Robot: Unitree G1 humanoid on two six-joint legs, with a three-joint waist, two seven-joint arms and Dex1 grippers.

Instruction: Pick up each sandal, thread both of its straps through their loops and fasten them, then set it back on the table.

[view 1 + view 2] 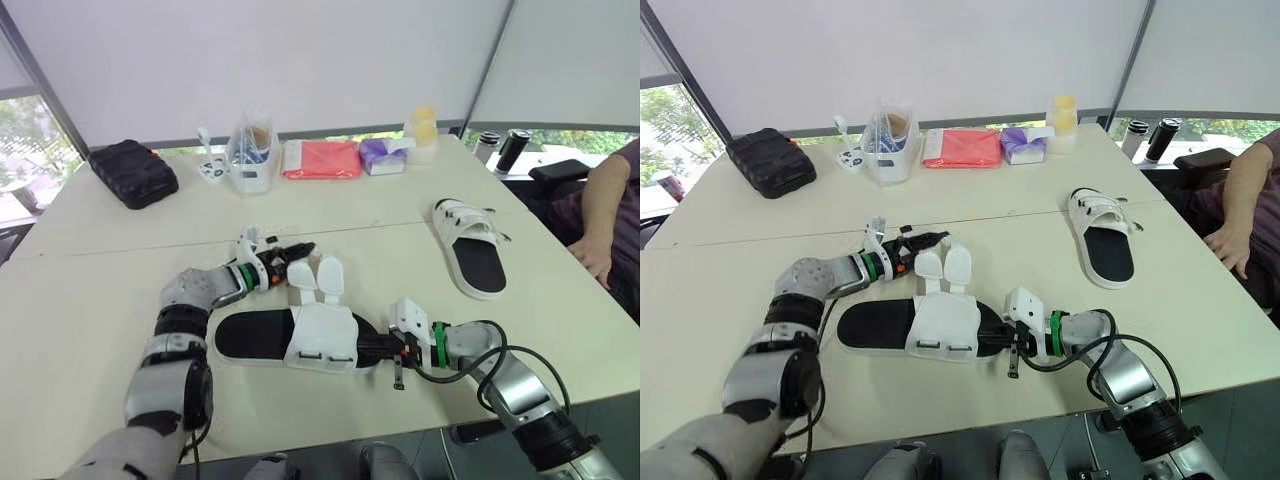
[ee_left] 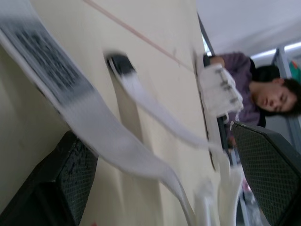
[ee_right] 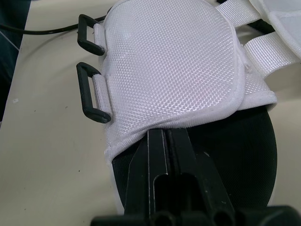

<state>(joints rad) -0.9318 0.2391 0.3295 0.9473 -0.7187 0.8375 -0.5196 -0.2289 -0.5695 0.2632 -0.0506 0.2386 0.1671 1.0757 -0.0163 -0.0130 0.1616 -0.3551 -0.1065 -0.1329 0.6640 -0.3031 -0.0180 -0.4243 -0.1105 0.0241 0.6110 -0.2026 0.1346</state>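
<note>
Right wrist view: right gripper (image 3: 164,134) fingers pressed together, tips tucked under the sandal's (image 3: 235,160) white upper (image 3: 164,66), on the black insole.
Loops: two black loops (image 3: 91,92) just beside those tips, both unthreaded.
Left gripper (image 1: 300,256): fingers wide apart; one strap (image 2: 94,127) runs between them, contact unclear.
Straps: both loose, splayed just ahead of left gripper.
Second sandal (image 1: 470,245): on table (image 1: 100,290), well beyond right gripper.

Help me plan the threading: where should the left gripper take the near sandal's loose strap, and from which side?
Probably near its rounded free tip, from the far side of the near sandal, where the open left gripper sits. The loose strap splays away from the white upper, so its tip is free while its root is fixed.
</note>
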